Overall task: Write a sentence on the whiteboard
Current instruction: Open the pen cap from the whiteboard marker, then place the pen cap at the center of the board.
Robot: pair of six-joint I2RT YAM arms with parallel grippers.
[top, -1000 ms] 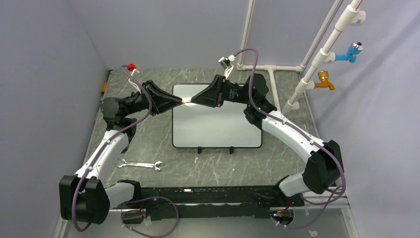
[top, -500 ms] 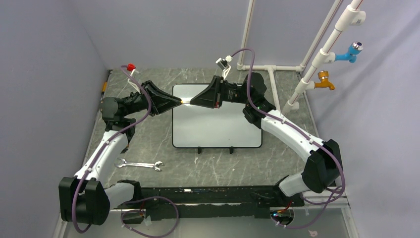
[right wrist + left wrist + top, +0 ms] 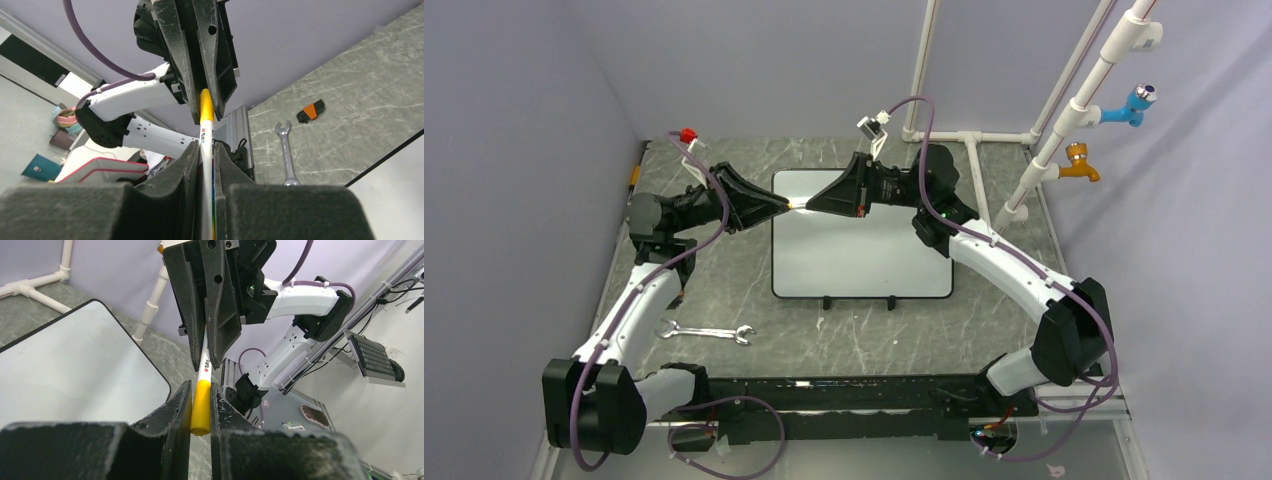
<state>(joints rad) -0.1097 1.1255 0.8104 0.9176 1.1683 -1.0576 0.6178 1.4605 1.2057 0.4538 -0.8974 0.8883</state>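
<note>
The right gripper (image 3: 819, 205) has just narrowed onto the white barrel of the marker (image 3: 798, 204), while the left gripper (image 3: 776, 206) stays clamped on its yellow cap (image 3: 201, 407) (both now hold the one pen). They meet above the far-left corner of the whiteboard (image 3: 864, 260), which lies flat and blank on the desk (image 3: 854, 330). Pulling the cap off looks to be next, and the sentence is not yet begun.
</note>
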